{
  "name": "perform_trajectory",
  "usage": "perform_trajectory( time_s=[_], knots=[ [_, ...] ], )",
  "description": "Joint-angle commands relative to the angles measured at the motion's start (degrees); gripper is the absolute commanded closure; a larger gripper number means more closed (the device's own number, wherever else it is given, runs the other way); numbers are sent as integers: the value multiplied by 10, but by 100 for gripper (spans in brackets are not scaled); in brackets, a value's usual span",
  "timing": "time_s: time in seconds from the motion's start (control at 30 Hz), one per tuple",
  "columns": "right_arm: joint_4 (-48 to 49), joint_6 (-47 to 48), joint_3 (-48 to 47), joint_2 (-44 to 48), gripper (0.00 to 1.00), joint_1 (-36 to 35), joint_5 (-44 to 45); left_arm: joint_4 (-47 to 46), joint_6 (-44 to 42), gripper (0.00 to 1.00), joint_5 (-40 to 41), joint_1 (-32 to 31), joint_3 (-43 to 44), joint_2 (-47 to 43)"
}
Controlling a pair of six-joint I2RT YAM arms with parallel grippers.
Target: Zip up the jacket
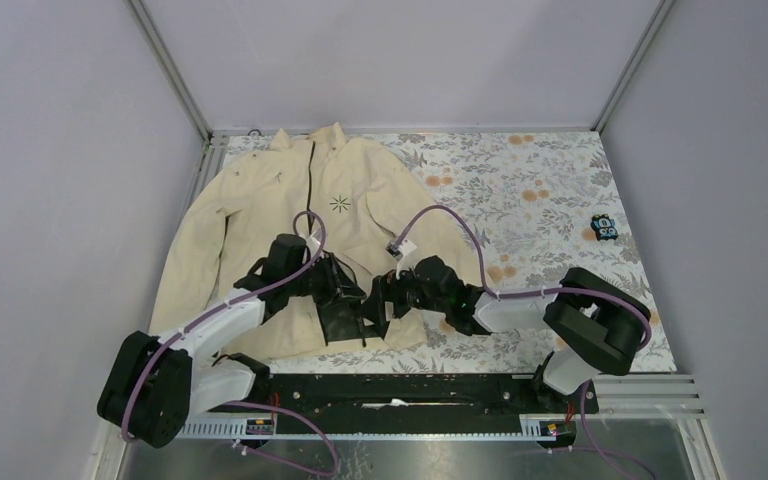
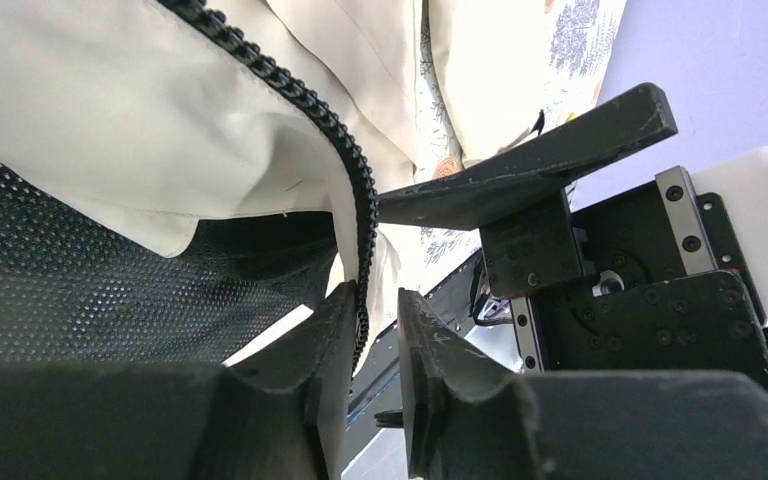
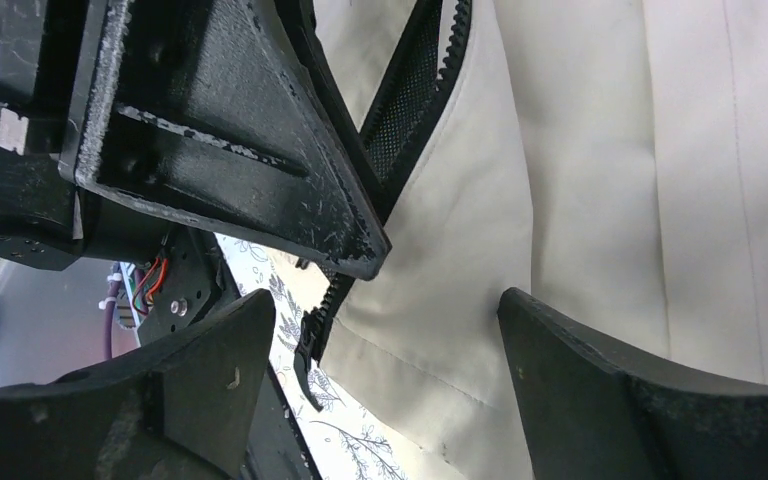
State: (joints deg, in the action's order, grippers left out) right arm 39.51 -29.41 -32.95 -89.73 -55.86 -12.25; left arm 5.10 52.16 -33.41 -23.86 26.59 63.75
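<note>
The cream jacket (image 1: 260,210) lies flat on the left half of the table, collar at the far end, its dark zipper (image 1: 311,170) closed near the collar and parted at the hem. My left gripper (image 2: 375,295) is at the near hem. Its jaws are narrowly apart, with the black zipper teeth (image 2: 360,200) running down between them and resting against the left finger (image 2: 325,330). My right gripper (image 3: 385,300) faces it, wide open over the other front panel (image 3: 580,180). The zipper slider (image 3: 312,340) hangs with its pull at that panel's hem corner, just inside the left finger (image 3: 210,380). Black mesh lining (image 2: 80,260) shows.
A floral cloth (image 1: 520,190) covers the table. A small black and blue object (image 1: 603,228) sits at the far right. A metal rail (image 1: 410,390) carrying the arm bases runs along the near edge. Grey walls close in on the left, back and right.
</note>
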Motion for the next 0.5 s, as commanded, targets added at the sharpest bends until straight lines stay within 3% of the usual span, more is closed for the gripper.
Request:
perform_trajectory(
  time_s=[0.0, 0.17, 0.47],
  knots=[
    [51, 1, -10, -18, 15, 0, -19, -35, -3, 80, -2, -7, 21, 13],
    [75, -20, 3, -16, 32, 0, -16, -35, -5, 90, 7, -12, 21, 15],
    [120, -75, -2, -52, 43, 0, -30, -41, -7, 100, -4, -14, 18, 18]
  ],
)
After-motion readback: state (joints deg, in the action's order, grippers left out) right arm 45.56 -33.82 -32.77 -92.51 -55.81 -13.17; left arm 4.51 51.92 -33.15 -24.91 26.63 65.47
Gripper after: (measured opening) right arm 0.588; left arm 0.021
